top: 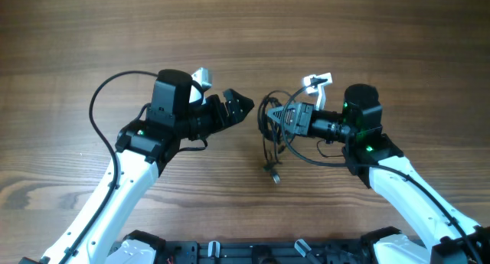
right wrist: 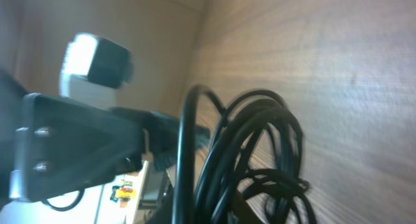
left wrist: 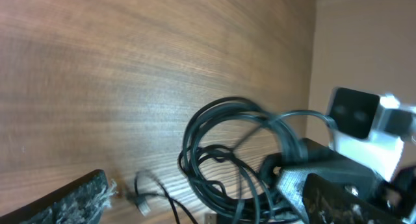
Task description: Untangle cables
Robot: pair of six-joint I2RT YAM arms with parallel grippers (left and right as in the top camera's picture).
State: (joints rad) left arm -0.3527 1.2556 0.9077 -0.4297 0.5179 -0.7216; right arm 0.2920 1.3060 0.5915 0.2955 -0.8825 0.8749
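The cables (top: 269, 126) are a tangled bunch of thin black cords at the table's middle. My right gripper (top: 286, 118) is shut on the bunch and holds its loops off the wood. Loose ends trail down to a small plug (top: 272, 174) hanging above the table. My left gripper (top: 239, 105) is open, just left of the bunch and not touching it. In the left wrist view the coils (left wrist: 224, 152) sit between and beyond my open fingers (left wrist: 201, 208), with a plug end (left wrist: 140, 199) hanging above the wood. The right wrist view shows the loops (right wrist: 260, 152) close up, hiding the fingers.
The table is bare brown wood (top: 245, 34). Each arm trails its own thicker black cable, the left one looping out at the left (top: 96, 103). The right arm's wrist camera block (left wrist: 354, 110) shows behind the bunch in the left wrist view.
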